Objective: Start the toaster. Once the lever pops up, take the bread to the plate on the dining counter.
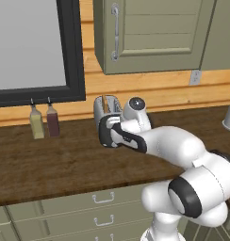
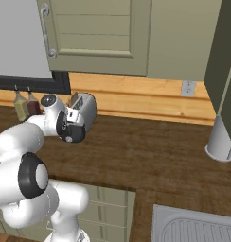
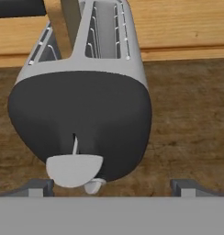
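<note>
The toaster (image 1: 107,109) is sitting on the counter (image 1: 55,164), near the back wall. Two bottles (image 1: 44,121) are standing side by side to its left, against the wall under the window (image 1: 32,47). A cabinet (image 1: 150,35) is hanging above the toaster. The tool (image 3: 111,187) is facing the toaster's end panel, just before the lever (image 3: 75,169), its fingertips (image 3: 185,187) spreading wide to either side. Bread (image 3: 63,25) is standing in the left slot. A sink (image 2: 198,227) is lying far right, a canister (image 2: 221,139) behind it.
</note>
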Tool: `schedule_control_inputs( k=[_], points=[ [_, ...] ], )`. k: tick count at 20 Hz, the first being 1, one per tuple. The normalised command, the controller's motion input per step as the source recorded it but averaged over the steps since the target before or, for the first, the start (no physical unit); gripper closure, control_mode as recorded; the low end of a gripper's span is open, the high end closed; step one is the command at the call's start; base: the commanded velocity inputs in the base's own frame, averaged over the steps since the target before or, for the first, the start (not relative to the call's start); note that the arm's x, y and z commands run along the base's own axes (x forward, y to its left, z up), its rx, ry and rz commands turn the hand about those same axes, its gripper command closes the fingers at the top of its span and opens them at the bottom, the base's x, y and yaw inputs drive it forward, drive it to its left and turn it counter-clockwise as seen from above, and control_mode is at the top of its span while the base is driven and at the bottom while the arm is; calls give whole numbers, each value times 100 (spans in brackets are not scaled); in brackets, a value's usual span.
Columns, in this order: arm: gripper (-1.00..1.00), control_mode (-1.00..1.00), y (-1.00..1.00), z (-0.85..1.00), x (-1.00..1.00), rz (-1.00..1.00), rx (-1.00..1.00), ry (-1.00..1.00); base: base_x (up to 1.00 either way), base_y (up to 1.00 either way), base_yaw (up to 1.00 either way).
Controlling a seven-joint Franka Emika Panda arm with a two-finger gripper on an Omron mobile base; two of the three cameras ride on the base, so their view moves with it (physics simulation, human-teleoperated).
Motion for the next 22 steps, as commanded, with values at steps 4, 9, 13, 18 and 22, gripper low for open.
schedule_control_inputs(
  k=[4,9,13,18,22],
  points=[
    [-100,-100,0,0,12,0,1,2,0,0,0],
    [-100,-100,-1,0,16,0,0,0,0,0,0],
    [-100,-100,-10,-4,8,0,1,4,0,0,0],
    [-100,-100,-11,-18,0,0,0,1,0,0,0],
    [-100,-100,-8,-31,0,0,0,0,0,0,0]
  ],
)
